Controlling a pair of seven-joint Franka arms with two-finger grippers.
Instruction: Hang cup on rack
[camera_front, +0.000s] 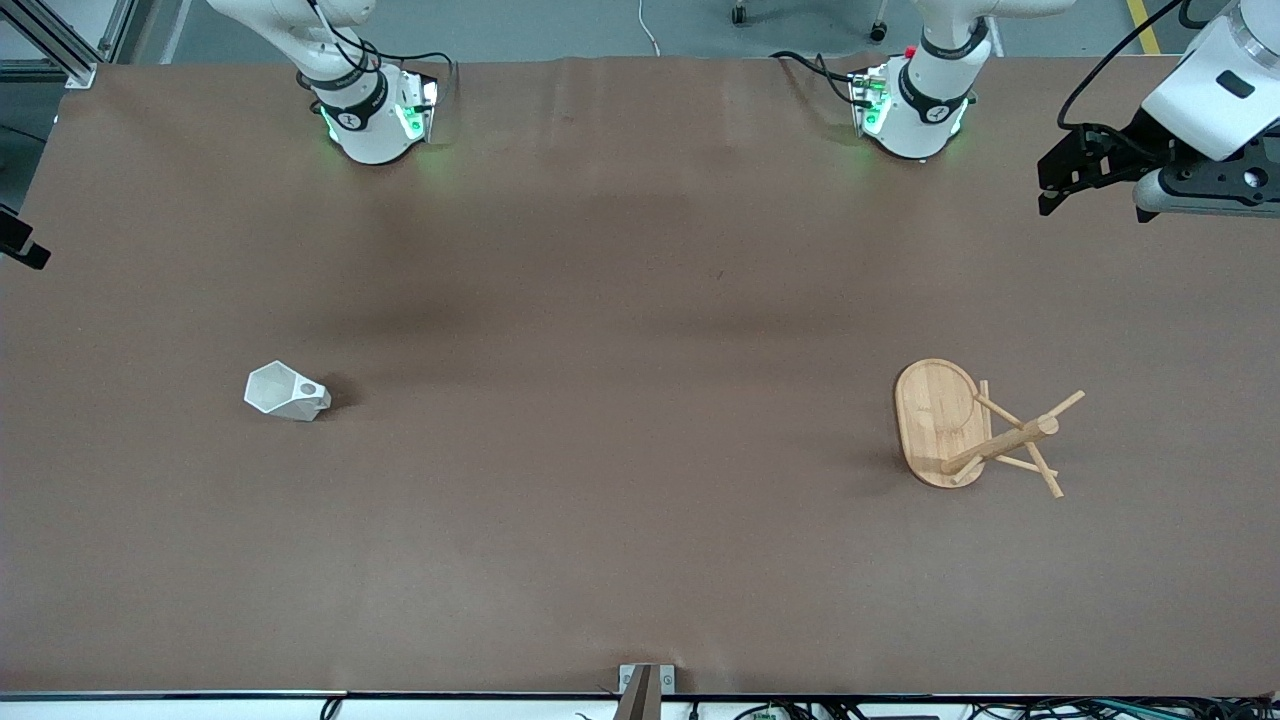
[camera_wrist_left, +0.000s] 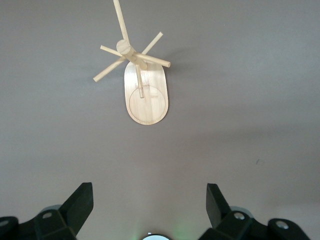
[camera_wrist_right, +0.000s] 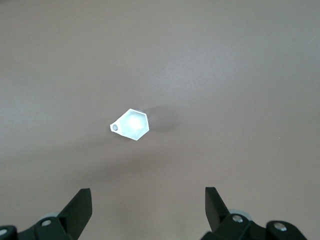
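Observation:
The cup (camera_front: 285, 392) is a small white faceted mug standing on the brown table toward the right arm's end; the holed handle points toward the middle of the table. It also shows in the right wrist view (camera_wrist_right: 131, 125). My right gripper (camera_wrist_right: 148, 196) is open and empty, high over the table, with only a black tip (camera_front: 22, 243) at the front view's edge. The rack (camera_front: 975, 428), a light wooden mug tree on an oval base, stands toward the left arm's end and shows in the left wrist view (camera_wrist_left: 142, 82). My left gripper (camera_front: 1046, 186) (camera_wrist_left: 150, 192) is open and empty, up in the air.
The brown table (camera_front: 620, 400) carries only the cup and the rack. Both arm bases (camera_front: 372, 115) (camera_front: 915, 110) stand along the table's edge farthest from the front camera. A small bracket (camera_front: 645, 682) sits at the nearest edge.

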